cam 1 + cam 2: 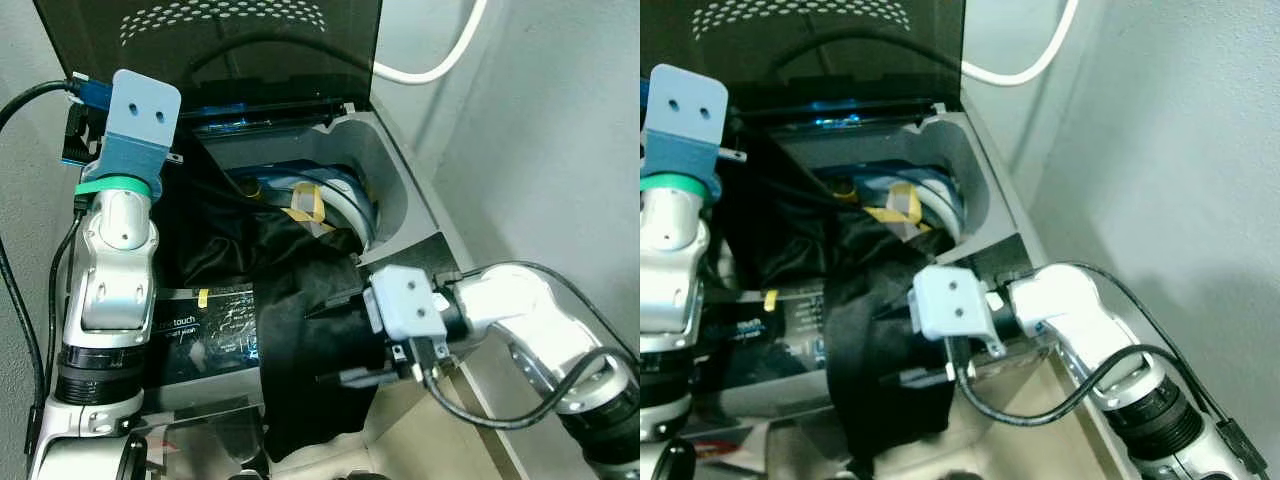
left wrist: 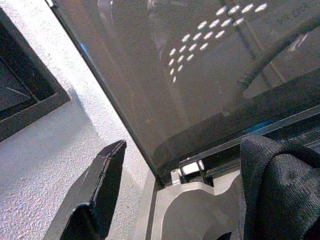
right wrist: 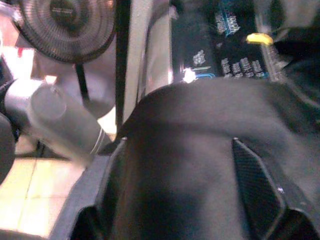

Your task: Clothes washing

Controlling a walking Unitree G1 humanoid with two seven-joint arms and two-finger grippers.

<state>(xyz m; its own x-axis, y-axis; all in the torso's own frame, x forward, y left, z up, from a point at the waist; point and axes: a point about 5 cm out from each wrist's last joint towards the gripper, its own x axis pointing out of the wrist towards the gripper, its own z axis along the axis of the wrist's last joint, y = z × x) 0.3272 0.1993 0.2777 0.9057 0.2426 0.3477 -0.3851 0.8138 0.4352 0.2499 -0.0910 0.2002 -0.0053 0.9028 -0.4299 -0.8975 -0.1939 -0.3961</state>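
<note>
Two arms over a top-load washer (image 1: 395, 180), lid (image 1: 210, 40) up. Left eye view: black garment (image 1: 300, 330) drapes from the drum mouth over the front edge and control panel (image 1: 205, 325), hanging down the washer front. Right gripper (image 1: 345, 345) reaches in from the right, low at the front edge, fingers pressed into the hanging cloth; right arm (image 1: 520, 310) bent beside the washer's right side. Left arm (image 1: 115, 260) stands upright at the washer's left, blue wrist mount (image 1: 140, 120) near the lid hinge. White hose (image 1: 440, 60) runs along the wall behind. Blue and yellow items sit inside the drum (image 1: 330, 195). Right eye view: same scene, garment (image 1: 875, 360) spills over the front, right gripper (image 1: 930, 380) against it, left arm (image 1: 675, 260) at the frame's left edge. Left wrist view: left gripper (image 2: 180, 195) points up at the dark lid (image 2: 190, 75); one black finger (image 2: 100, 190) shows, the other is covered by black cloth (image 2: 280, 185), and the gripper stands open, beside the grey hinge corner (image 2: 190, 200). Right wrist view: blurry; two fingers (image 3: 255, 185) set apart with the garment (image 3: 185, 150) bunched between them, panel (image 3: 220, 45) beyond, a fan (image 3: 65, 25) and tiled floor (image 3: 25, 195) off to the side.
</note>
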